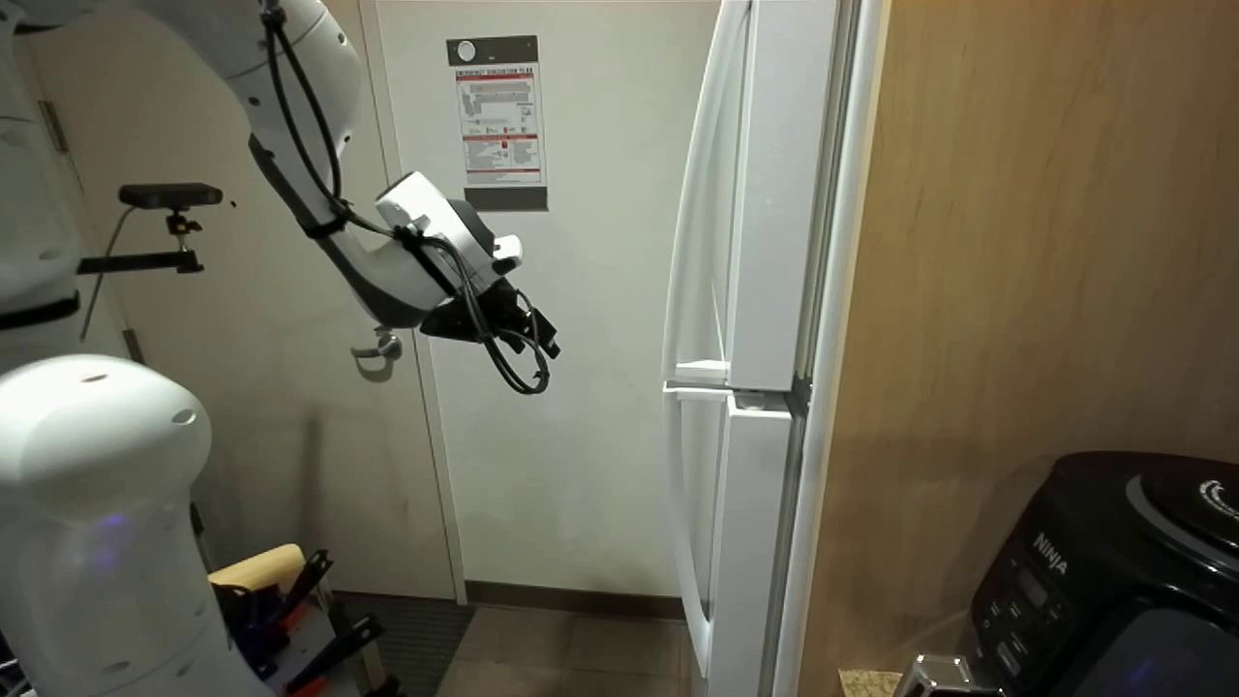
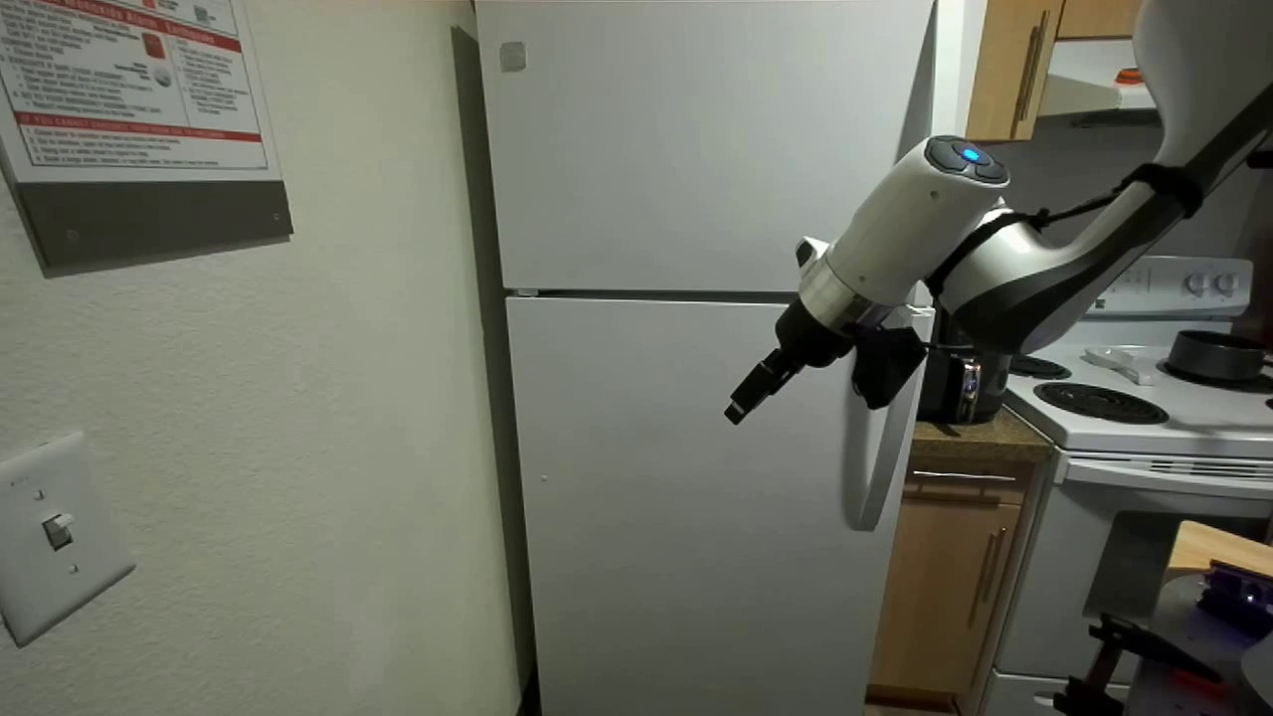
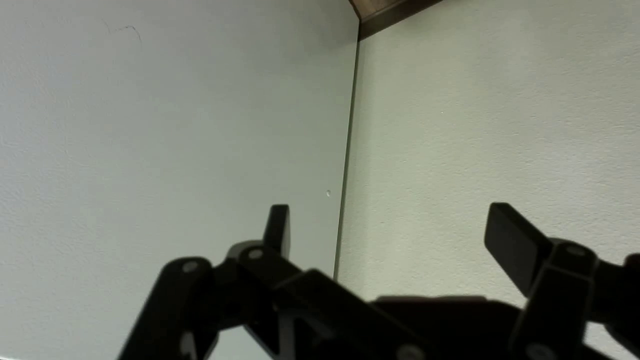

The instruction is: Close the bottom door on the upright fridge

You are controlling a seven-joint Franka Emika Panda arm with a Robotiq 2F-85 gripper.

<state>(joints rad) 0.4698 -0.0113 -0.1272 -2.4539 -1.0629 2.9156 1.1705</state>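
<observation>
The upright fridge is tall and white; its upper door point(image 1: 774, 194) and bottom door point(image 1: 750, 542) show edge-on with curved handles. In an exterior view, the upper door point(image 2: 696, 139) and the bottom door's plain outer face point(image 2: 686, 517) show from the front, nearly in line, with a dark horizontal seam between them. The bottom door looks shut against the body; its inner side is hidden. My gripper point(image 1: 550, 341) is apart from the door, out in front of it. It also shows before the door's face point(image 2: 741, 403). In the wrist view, my gripper point(image 3: 390, 215) is open and empty, beside the door face point(image 3: 200, 150).
A pale wall point(image 2: 388, 398) stands close along the fridge's hinge side. A wood-grain panel point(image 1: 1016, 242) and a black Ninja cooker point(image 1: 1094, 581) are on the far side. A stove point(image 2: 1174, 398) stands beyond the handle side. Tools lie by the robot base point(image 1: 116, 542).
</observation>
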